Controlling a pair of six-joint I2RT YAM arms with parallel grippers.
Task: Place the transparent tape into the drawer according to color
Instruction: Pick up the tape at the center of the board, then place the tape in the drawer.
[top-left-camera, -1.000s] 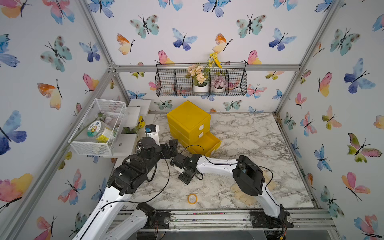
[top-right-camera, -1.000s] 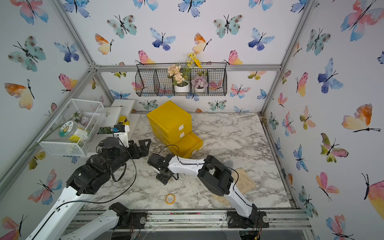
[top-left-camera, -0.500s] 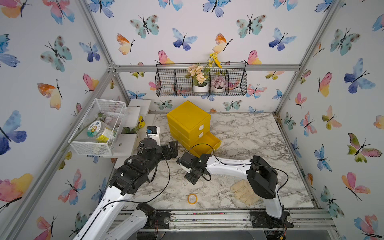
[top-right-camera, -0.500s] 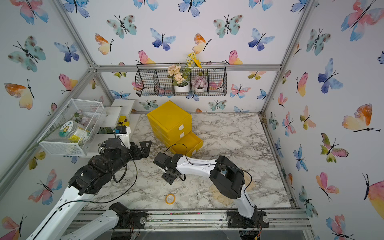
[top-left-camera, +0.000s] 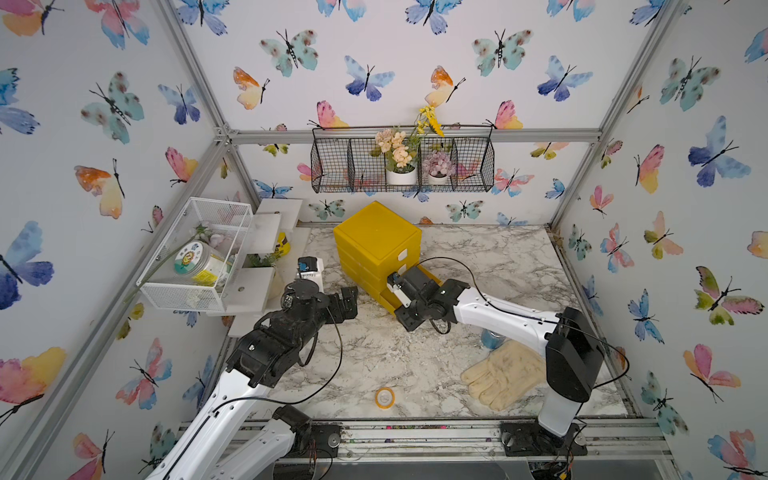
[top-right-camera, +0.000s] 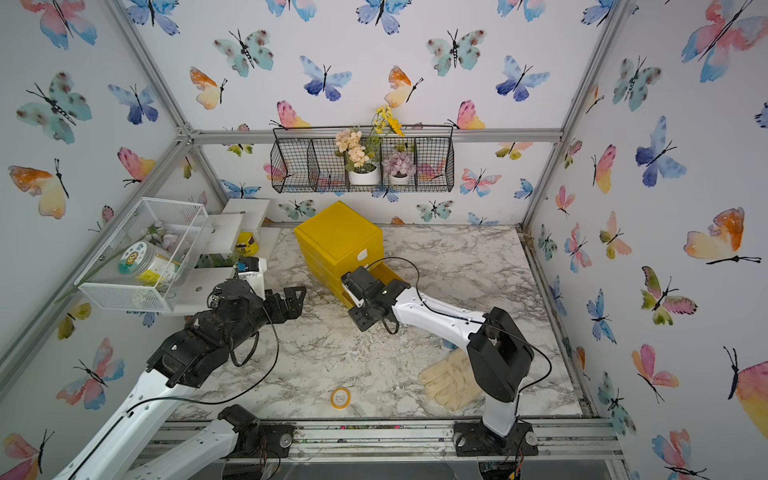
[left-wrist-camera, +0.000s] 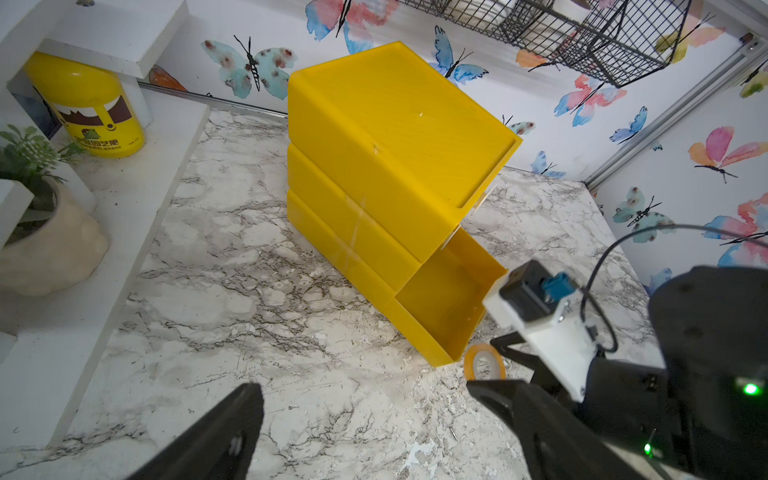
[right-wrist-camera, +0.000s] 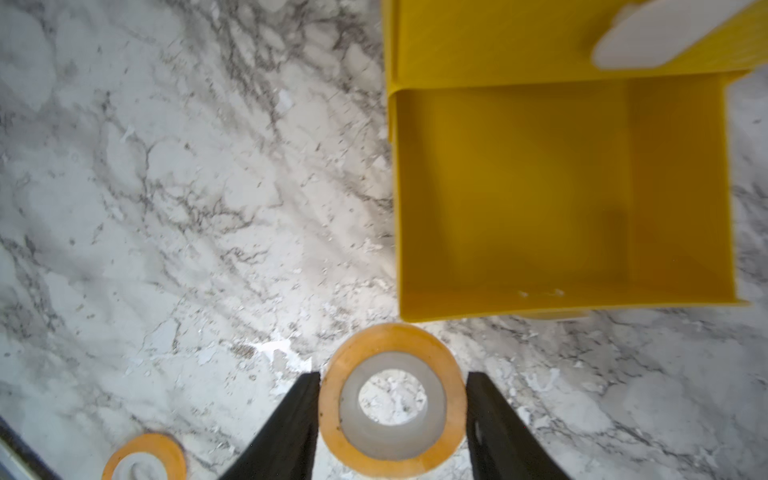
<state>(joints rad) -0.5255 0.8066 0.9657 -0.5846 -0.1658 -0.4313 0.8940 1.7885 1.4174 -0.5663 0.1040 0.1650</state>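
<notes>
With the right pincer (right-wrist-camera: 392, 374) clamped partway closed around the orange tape roll (right-wrist-camera: 390, 337), it should move squarely above the open bottom drawer (right-wrist-camera: 540, 187) before releasing.

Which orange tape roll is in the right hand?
The roll beside the open bottom drawer, held in the right hand; the other roll lies alone near the table's front edge.

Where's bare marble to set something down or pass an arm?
Free marble: back right, between the drawer unit and the right wall; centre, between the left gripper and the loose orange roll. Crowded: the open drawer front, where the right gripper holds a second roll; front right, glove and tin.
</notes>
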